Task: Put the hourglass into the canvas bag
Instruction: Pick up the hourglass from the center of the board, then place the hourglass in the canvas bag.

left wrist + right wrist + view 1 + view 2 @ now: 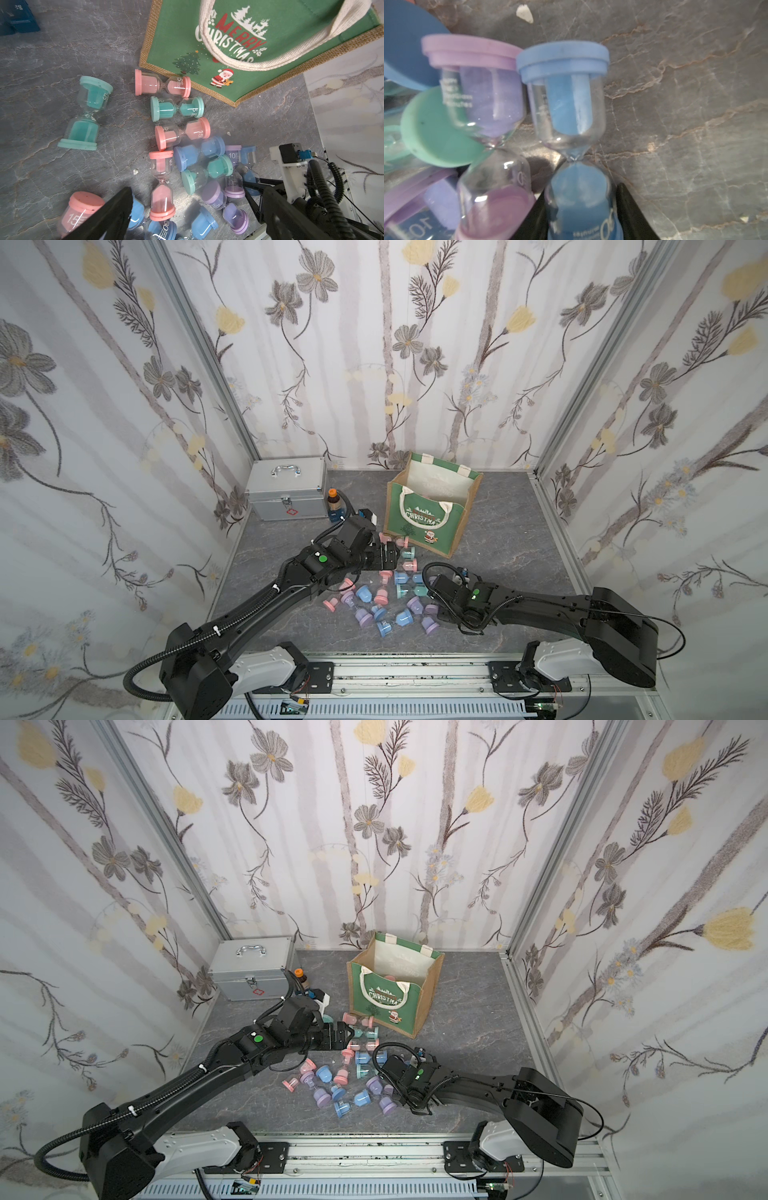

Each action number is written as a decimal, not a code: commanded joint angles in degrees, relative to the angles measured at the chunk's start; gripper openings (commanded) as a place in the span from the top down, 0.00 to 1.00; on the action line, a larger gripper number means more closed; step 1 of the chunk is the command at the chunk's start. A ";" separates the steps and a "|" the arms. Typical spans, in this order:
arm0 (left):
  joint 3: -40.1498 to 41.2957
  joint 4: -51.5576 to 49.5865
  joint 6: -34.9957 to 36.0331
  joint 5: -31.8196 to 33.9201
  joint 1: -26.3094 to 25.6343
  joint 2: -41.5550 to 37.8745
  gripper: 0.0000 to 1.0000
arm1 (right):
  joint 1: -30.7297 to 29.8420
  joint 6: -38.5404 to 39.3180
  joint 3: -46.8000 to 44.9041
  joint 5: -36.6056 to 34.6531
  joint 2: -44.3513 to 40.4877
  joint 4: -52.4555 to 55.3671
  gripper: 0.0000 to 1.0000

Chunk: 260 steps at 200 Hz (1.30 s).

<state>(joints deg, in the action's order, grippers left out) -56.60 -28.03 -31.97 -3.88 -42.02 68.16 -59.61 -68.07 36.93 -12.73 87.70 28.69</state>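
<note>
**Step in hand (judged):** grasping one hourglass from the pile, ahead of the carry to the canvas bag.

**Right claw**: the fingers are nearly together, one on each side of the lower bulb of the blue hourglass. Both appear to be in contact with the glass. The hourglass lies flat on the bench, with no sign of lift. It sits out in front of the bag's green lettered face, well apart from it, with bare bench between. A purple hourglass lies just beside it, with their caps touching.

**Left claw**: spread wide and empty, it hovers over the hourglasses nearest the bag's front.

**To do the step well:**
- The bulb is smooth, rounded glass, so the grip wants to be firm but not crushing.
- Lift straight up so the purple neighbour is not dragged along.
- The left claw stands between the pile and the bag — route over or around it.
- Clear the bag's rim and the drooping white handle before letting go.
- Release low inside the bag — a drop from height risks breaking the glass.
</note>
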 commanded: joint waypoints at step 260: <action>-14.48 4.74 2.08 3.38 -0.07 6.48 0.00 | 14.71 25.24 41.30 -17.49 -12.10 10.44 0.85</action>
<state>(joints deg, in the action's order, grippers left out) -69.23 -25.26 -30.33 -2.68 -42.04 74.00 -46.59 -51.11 72.14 -28.29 71.42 42.26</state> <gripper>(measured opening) 0.997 0.413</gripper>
